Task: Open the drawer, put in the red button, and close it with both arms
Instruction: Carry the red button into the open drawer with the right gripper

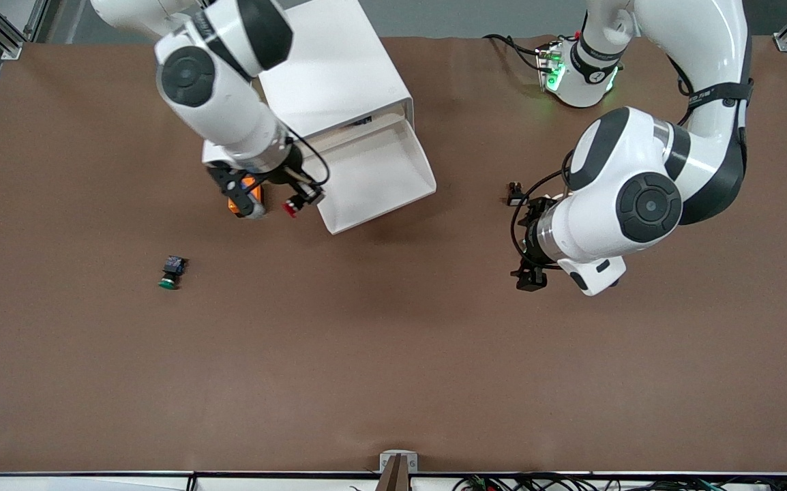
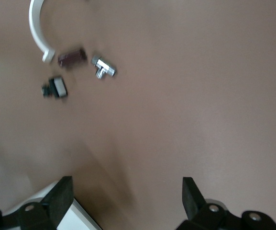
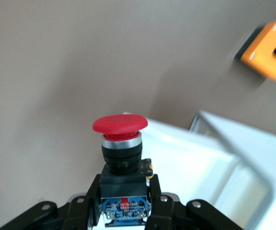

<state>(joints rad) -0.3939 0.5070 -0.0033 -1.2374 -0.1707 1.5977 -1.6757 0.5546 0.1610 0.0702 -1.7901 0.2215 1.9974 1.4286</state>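
the small push button with a green cap and dark body lies on its side on the brown matte surface, toward the right arm's end and nearer the front camera than everything else. beside and above it in the front view, the right arm's black two-finger gripper hangs over the surface just beside the open white drawer, pinching the red button, a tiny push button with a round red mushroom cap and black-blue body. in the right wrist view the red button stands upright between the gripper fingers, its body clamped on both sides, with the drawer's white rim close by. an orange block with a hole lies under the right wrist. the drawer stands pulled out of the white box cabinet. toward the left arm's end, the left arm's gripper hovers over bare surface, its fingers spread wide and holding nothing; small metal and dark parts lie on the surface in its wrist view.
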